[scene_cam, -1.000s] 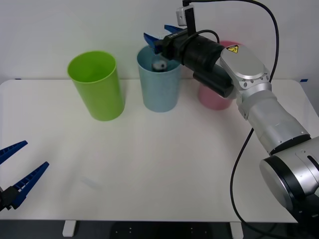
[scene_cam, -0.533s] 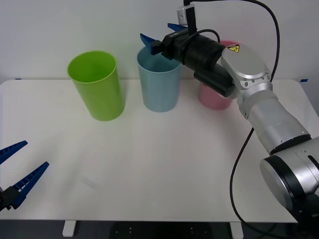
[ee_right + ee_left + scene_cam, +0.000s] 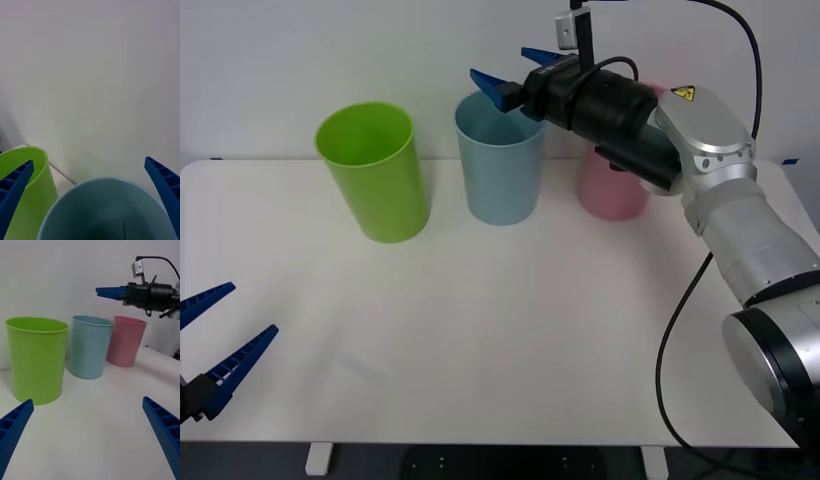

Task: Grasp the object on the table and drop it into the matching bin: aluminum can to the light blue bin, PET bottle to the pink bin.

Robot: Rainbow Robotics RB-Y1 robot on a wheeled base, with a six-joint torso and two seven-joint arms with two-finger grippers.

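R claw (image 3: pixel 510 72) now spread & empty above light blue bin (image 3: pixel 500 170), can gone from sight since 1 s ago — drop likely done; L claw (image 3: pixel 215 345) idle, open.

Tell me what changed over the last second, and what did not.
A second ago the can showed in the mouth of the light blue bin under the open right tool; half a second later it had dropped from sight. The right tool has since drawn back toward the pink bin and risen a little, open and empty. The three bins and the left tool, parked at the table's near left corner, stayed put.
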